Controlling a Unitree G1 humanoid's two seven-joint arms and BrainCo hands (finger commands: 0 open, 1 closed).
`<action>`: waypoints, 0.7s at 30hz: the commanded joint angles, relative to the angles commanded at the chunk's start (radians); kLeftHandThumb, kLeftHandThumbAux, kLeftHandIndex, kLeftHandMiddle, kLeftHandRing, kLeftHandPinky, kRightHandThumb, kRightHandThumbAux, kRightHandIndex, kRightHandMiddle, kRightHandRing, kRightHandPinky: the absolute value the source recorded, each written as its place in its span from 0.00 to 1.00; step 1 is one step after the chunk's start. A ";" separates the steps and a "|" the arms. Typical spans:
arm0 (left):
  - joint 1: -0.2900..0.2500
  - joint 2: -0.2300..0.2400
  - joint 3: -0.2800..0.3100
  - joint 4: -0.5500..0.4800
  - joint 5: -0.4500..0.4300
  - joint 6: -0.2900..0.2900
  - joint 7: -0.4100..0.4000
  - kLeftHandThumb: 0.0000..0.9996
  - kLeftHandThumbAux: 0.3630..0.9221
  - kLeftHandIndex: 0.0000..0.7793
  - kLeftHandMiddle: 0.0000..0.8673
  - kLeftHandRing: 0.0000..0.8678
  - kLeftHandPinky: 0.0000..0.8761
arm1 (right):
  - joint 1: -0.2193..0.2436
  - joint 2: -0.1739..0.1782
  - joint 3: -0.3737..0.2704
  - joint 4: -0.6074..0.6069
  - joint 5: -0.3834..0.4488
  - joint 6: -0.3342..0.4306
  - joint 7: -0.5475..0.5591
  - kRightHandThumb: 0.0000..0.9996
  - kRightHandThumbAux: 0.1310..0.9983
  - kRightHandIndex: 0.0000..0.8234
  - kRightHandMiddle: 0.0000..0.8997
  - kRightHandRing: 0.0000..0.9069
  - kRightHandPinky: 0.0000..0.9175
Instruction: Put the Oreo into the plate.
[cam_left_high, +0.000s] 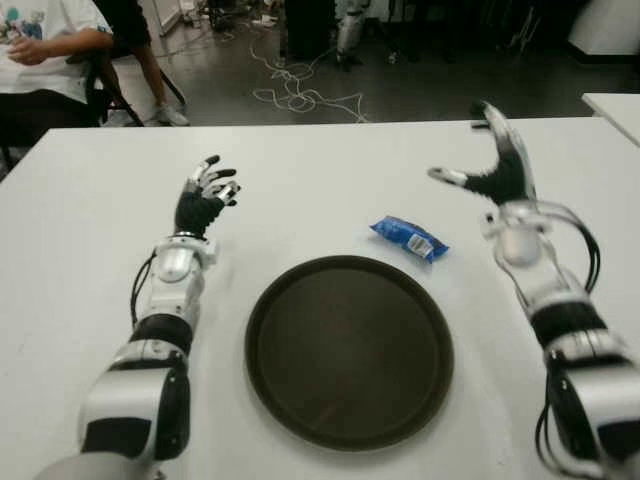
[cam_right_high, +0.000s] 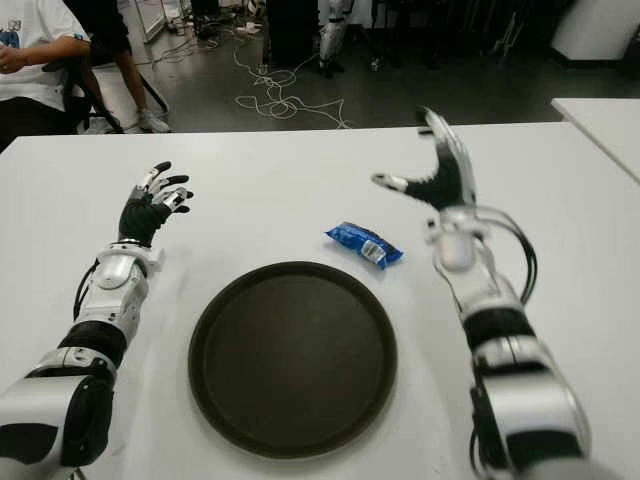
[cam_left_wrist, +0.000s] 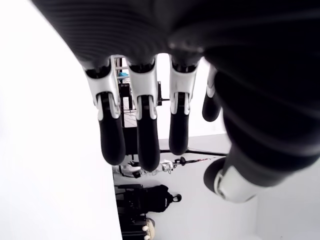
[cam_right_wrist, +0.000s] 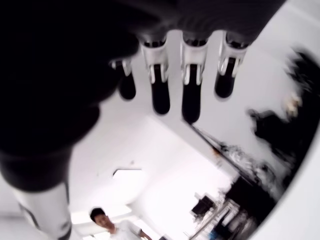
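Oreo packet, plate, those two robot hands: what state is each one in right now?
Oreo packet: sealed, lying flat on the table, just beyond the plate's rim, not held.
Plate: dark, round, upright, nothing in it.
Right hand: raised, fingers spread open, holding nothing, to the right of the packet.
Left hand: fingers open, holding nothing, left of the plate.

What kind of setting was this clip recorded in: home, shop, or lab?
Most likely a robotics lab or workshop. Loose cables trail across the dark floor behind the white table, another white table stands to the right, and a seated person watches from the far left corner.
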 joint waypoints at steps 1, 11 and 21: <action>0.000 0.000 0.000 0.000 0.001 -0.001 0.001 0.49 0.63 0.17 0.32 0.39 0.46 | -0.010 -0.003 0.014 0.013 -0.017 -0.005 -0.024 0.00 0.73 0.16 0.21 0.23 0.26; 0.006 0.004 -0.005 -0.009 0.007 0.000 0.009 0.48 0.64 0.17 0.32 0.38 0.46 | -0.093 -0.015 0.135 0.105 -0.142 0.065 -0.170 0.00 0.78 0.13 0.18 0.21 0.23; 0.012 0.006 -0.004 -0.016 0.006 -0.003 0.013 0.46 0.64 0.17 0.31 0.37 0.45 | -0.113 -0.010 0.237 0.057 -0.210 0.223 -0.104 0.00 0.73 0.13 0.18 0.21 0.24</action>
